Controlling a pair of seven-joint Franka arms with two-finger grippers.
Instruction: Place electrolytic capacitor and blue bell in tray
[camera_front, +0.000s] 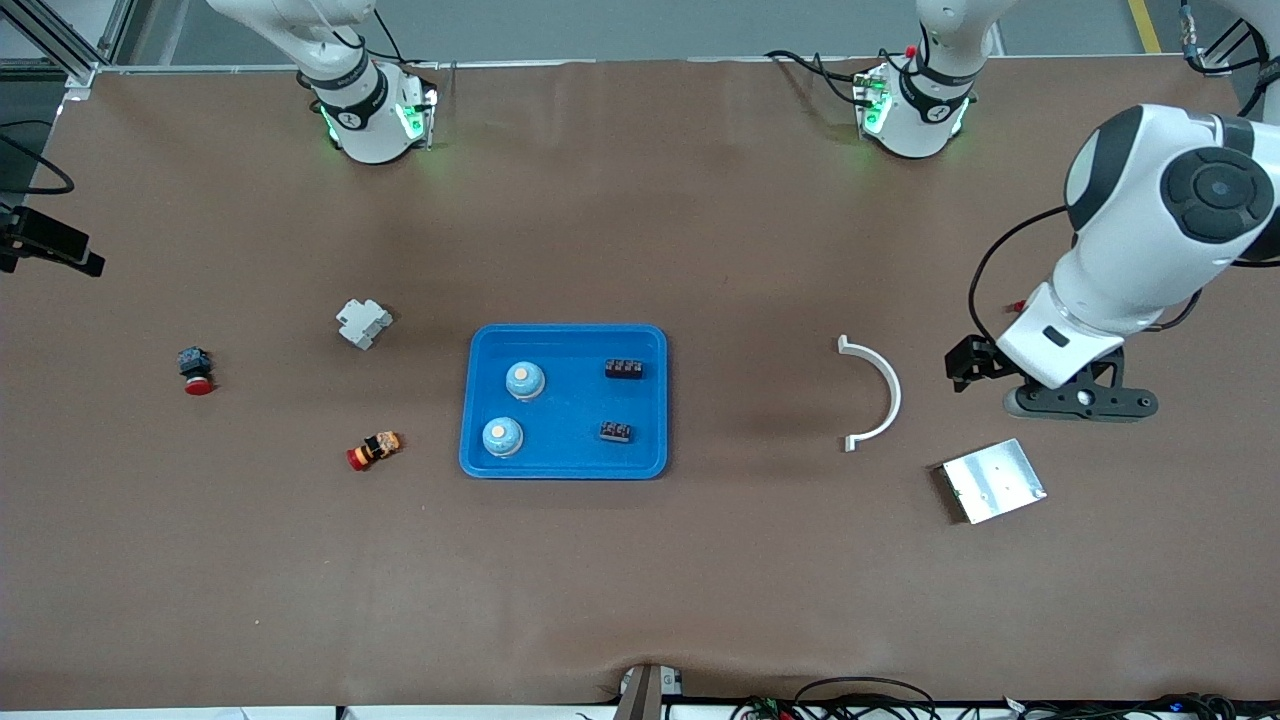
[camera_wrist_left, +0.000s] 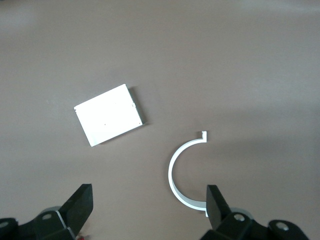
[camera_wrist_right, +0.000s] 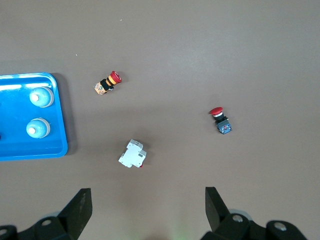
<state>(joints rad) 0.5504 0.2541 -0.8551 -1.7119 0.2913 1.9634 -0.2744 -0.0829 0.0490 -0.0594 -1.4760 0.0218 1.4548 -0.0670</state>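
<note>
The bright blue tray (camera_front: 563, 462) lies mid-table. In it stand two blue bells (camera_front: 525, 380) (camera_front: 502, 436) and two small black blocky parts (camera_front: 623, 369) (camera_front: 616, 432). The right wrist view shows the tray's end (camera_wrist_right: 30, 150) with both bells (camera_wrist_right: 41, 97) (camera_wrist_right: 38, 128). My left gripper (camera_front: 1078, 402) hangs open and empty over the table at the left arm's end; its wrist view (camera_wrist_left: 150, 200) shows a white half ring and a metal plate on the table. My right gripper (camera_wrist_right: 148, 200) is open and empty, high over the right arm's end, at the left edge of the front view.
A white half ring (camera_front: 880, 395) (camera_wrist_left: 175, 175) and a silver metal plate (camera_front: 993, 481) (camera_wrist_left: 109, 115) lie near the left gripper. Toward the right arm's end lie a white breaker (camera_front: 363, 323) (camera_wrist_right: 132, 154), a red-capped black button (camera_front: 196, 370) (camera_wrist_right: 220, 120) and a red-orange button (camera_front: 374, 450) (camera_wrist_right: 107, 83).
</note>
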